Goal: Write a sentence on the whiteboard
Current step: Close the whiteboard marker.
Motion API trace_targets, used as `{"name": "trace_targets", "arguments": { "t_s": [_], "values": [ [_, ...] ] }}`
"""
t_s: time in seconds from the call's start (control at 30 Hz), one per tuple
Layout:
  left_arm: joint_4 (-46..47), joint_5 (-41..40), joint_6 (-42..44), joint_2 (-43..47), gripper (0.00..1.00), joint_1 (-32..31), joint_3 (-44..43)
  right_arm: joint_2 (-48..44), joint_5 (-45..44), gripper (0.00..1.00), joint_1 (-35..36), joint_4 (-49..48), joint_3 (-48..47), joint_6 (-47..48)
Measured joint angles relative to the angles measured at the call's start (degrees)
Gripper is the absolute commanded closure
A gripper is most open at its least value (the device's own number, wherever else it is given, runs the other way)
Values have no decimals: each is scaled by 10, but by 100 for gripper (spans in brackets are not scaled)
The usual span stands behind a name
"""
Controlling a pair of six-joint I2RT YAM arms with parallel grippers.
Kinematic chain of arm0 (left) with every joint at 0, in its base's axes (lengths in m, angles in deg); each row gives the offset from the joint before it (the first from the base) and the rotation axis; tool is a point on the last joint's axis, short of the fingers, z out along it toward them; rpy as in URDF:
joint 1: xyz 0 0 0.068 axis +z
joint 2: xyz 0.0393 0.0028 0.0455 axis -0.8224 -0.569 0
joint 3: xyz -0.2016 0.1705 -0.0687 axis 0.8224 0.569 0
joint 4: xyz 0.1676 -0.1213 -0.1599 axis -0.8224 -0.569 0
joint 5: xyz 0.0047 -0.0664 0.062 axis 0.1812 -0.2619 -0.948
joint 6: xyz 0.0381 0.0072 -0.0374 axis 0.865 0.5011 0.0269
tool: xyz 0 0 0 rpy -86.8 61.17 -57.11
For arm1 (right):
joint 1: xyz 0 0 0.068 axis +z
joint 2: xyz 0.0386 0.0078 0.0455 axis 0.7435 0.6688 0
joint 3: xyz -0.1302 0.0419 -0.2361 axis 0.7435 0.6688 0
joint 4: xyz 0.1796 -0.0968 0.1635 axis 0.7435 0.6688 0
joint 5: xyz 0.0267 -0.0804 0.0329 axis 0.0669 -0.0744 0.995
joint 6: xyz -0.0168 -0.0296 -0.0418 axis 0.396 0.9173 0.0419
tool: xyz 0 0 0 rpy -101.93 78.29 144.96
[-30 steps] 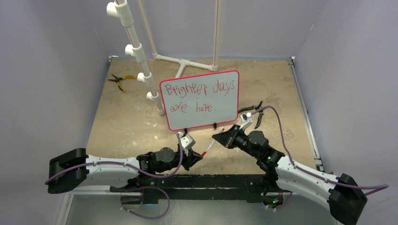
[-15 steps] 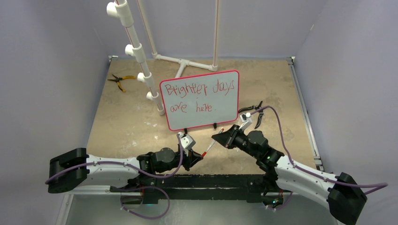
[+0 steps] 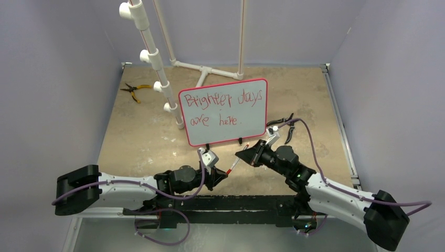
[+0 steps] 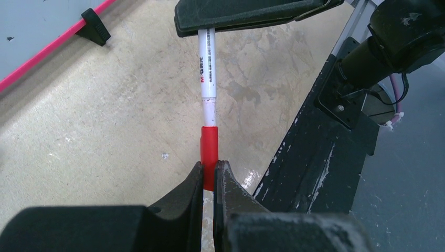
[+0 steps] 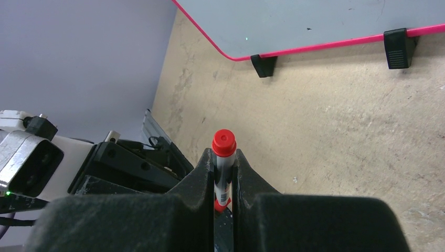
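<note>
Left end effector clamps red cap, right end effector grips marker; cap looks part-seated, so press straight along the axis

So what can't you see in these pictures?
- The marker tip: left wrist view, hidden inside the red cap.
- The marker's far end: same view, swallowed by the right arm's jaws.
- The sentence: missing from both wrist views, whose edges cut off the whiteboard.
</note>
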Motion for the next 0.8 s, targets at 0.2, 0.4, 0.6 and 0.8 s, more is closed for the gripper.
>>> {"name": "trace_targets", "arguments": {
  "t_s": [0.2,0.4,0.6,0.8],
  "values": [
    [16,-9,7,-16,100,-1,0,27,15,100,0,-22,0,5],
    [48,-21,22,-47,100,-3,0,43,23,100,0,-46,0,38],
    [83,-35,44,-95,100,-4,-2,72,15,100,9,-49,-10,87],
    [118,-42,49,-135,100,0,-2,114,-13,100,40,-56,-19,116]
  ]
}}
